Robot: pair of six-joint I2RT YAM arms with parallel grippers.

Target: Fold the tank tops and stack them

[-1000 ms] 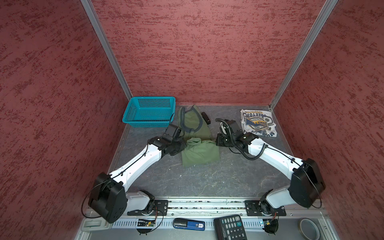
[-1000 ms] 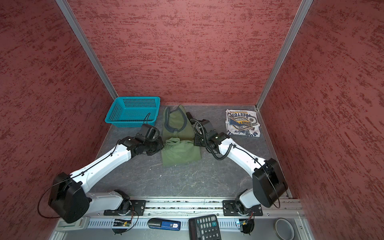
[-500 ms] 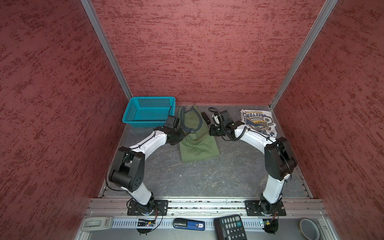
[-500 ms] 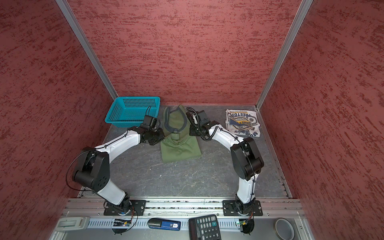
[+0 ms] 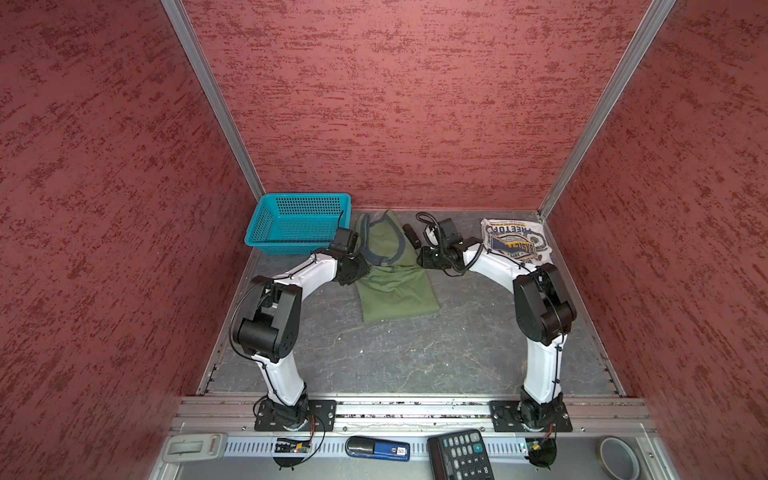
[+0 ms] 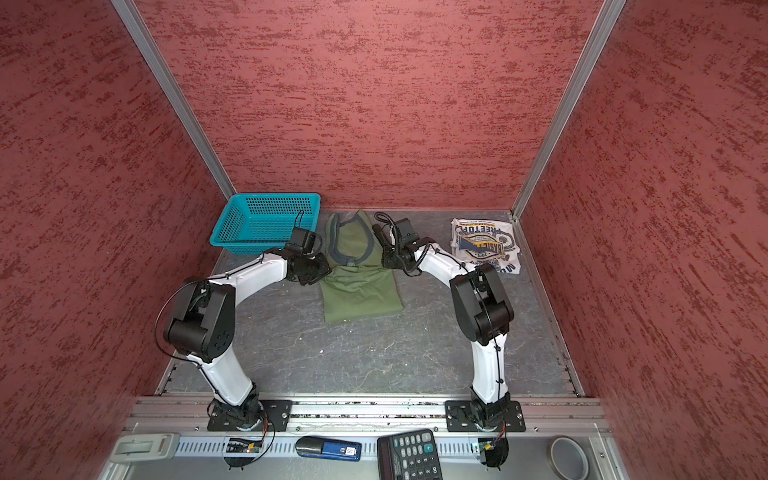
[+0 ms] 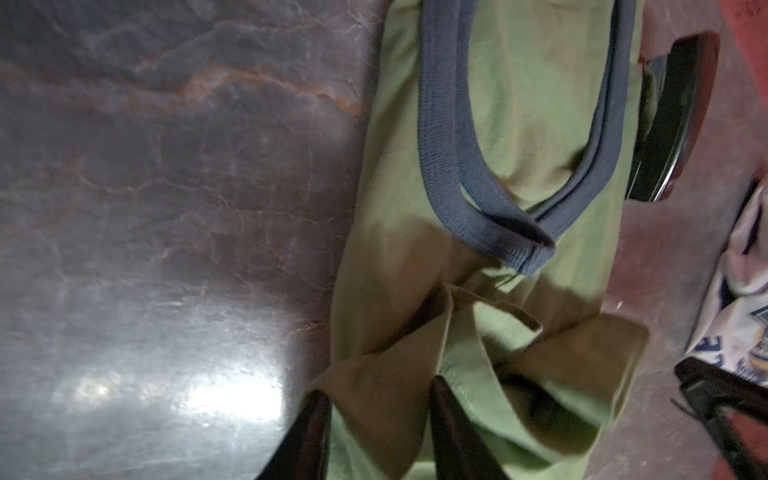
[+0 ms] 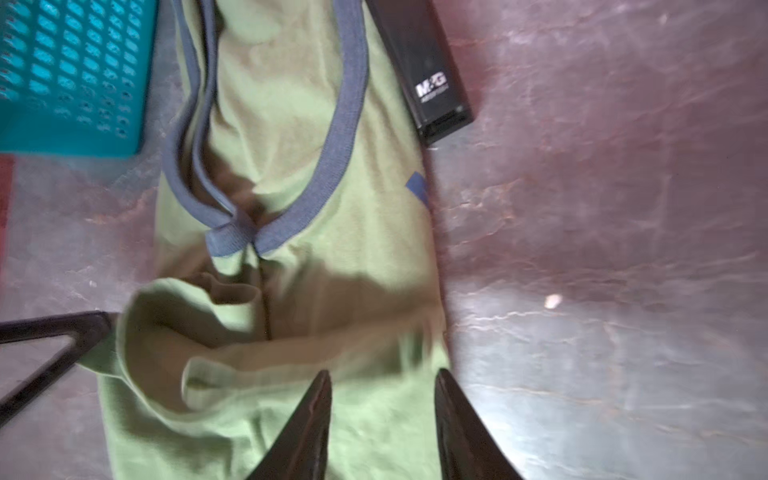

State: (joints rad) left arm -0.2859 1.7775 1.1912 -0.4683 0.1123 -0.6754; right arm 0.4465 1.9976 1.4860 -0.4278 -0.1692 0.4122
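near rail: calculator [image 5: 459, 455], blue-and-black hand tool [image 5: 377, 449], roll of tape [image 5: 619, 457].

past the arm bases: bare grey table [image 5: 415, 357].

mid-table, toward the back: olive green tank top [image 5: 395, 291], folded to a narrow strip, hem end nearer, grey-blue neck trim farther, loose folds across the middle.

left gripper [image 7: 376, 388] at the strip's left edge, right gripper [image 8: 382, 372] at its right edge. both with fingers parted, nothing clamped, green cloth slack beneath the gap. tips perhaps brushing the fabric; too blurred to tell.

farther back: teal basket [image 5: 286, 247] in the left corner, just beside the olive top. black box [image 8: 424, 62] marked m&g, hard against the olive top's right side near the neck.

far right corner: white tank top [image 5: 515, 245], folded, blue-and-yellow emblem up, well apart from the olive one, not stacked.
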